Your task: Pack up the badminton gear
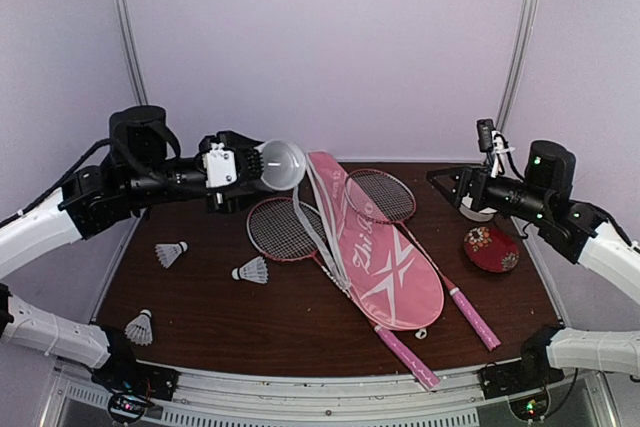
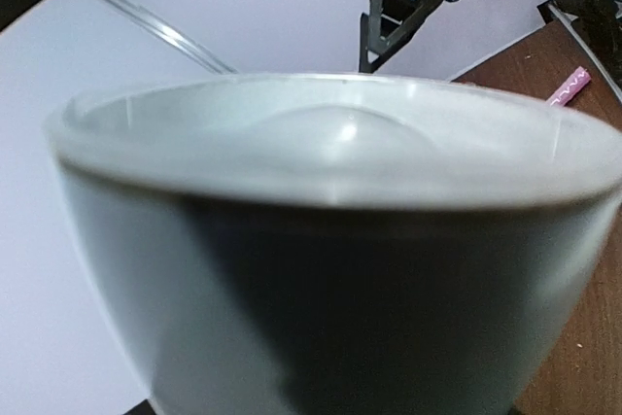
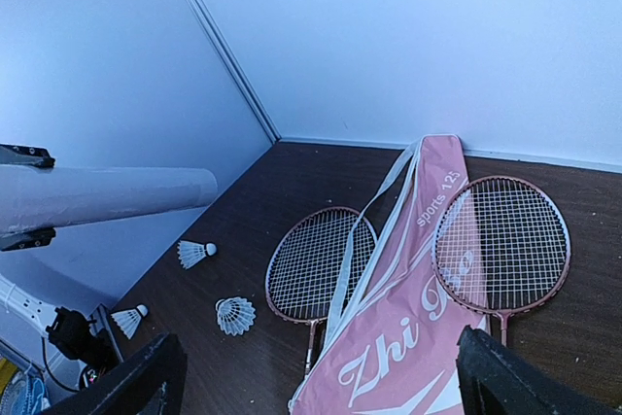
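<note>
Three shuttlecocks (image 1: pixel 172 252), (image 1: pixel 252 270), (image 1: pixel 140 327) lie loose on the left half of the brown surface (image 1: pixel 200 307) in the overhead view, well apart from one another and none packed yet. Above them the left pincer (image 1: pixel 238 175) is clamped round the long white tube (image 1: pixel 280 165), its jaws part-way wide because the tube fills them. It holds the tube level in the air with one end turned toward the overhead camera, which I take as readying it to receive the shuttlecocks. The pink cover (image 1: pixel 375 252) lies diagonally across the middle, partly overlapping the two racquets (image 1: pixel 285 229), (image 1: pixel 380 195). Their red-framed heads show on either side of it and their pink handles poke out at the near end, so as far as I can tell they are not inside it. The right pincer (image 1: pixel 450 184) hangs over the right side, spread fully and holding nothing, near a small red dish (image 1: pixel 491 248). From the left wrist, the tube's wall fills nearly everything, close and blurred; beyond it the right pincer shows opposite, jaws apart. From the right wrist, its own fingers (image 3: pixel 146 381) frame the bottom corners with nothing gripped. The tube juts in from the left, pinched between dark fingertips, above the shuttlecocks, and the cover's white-striped edge runs between the two racquet heads.
</note>
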